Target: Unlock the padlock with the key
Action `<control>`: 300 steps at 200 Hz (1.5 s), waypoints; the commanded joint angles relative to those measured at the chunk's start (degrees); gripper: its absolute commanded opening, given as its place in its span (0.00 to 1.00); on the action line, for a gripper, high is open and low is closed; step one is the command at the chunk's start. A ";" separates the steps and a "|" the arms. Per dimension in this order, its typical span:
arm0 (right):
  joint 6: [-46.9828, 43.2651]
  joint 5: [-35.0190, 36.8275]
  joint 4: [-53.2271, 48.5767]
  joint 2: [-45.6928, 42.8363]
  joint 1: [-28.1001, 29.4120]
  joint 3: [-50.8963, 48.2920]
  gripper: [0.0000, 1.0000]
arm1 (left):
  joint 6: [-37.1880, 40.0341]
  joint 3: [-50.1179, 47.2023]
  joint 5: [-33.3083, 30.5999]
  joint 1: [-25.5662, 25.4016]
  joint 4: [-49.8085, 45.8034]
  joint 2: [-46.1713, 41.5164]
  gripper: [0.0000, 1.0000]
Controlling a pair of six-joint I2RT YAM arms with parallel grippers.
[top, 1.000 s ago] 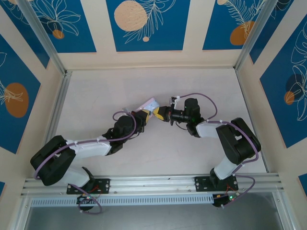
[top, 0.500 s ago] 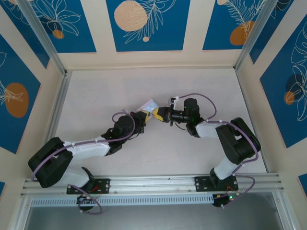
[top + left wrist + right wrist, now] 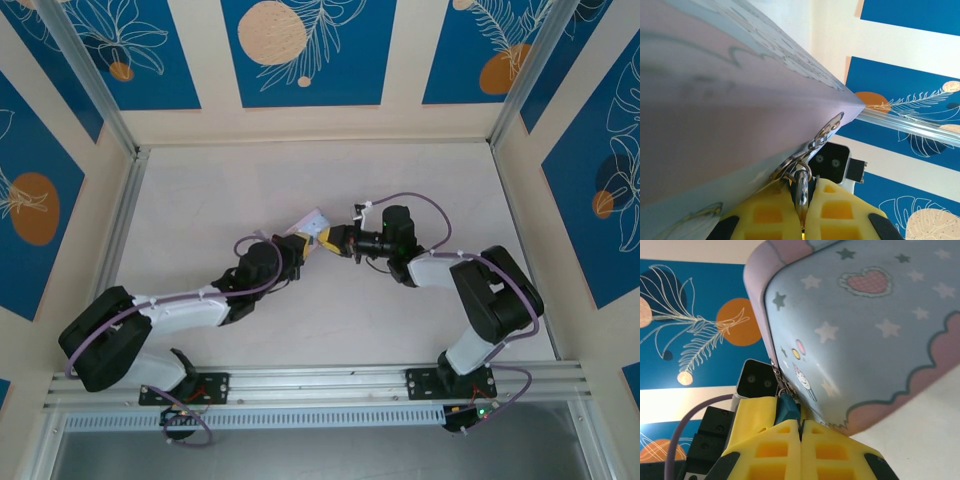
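One padlock, pinched by the closed left gripper, points lengthwise at one tin; the closed right gripper pinches one key.

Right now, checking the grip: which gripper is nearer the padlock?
Left: left gripper is shut on the padlock at the tin; right gripper faces it, holding the key.
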 commanded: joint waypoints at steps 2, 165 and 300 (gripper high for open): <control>-9.68 0.85 -5.66 -2.67 0.81 1.19 0.00 | -0.43 2.87 3.60 -1.65 3.90 -1.97 0.00; 10.40 -4.25 13.00 2.98 3.27 5.82 0.00 | 0.62 3.78 5.20 -2.23 5.47 -0.12 0.00; 8.06 -5.48 9.42 5.09 3.74 8.32 0.00 | 0.73 5.77 6.85 -2.38 4.16 1.21 0.00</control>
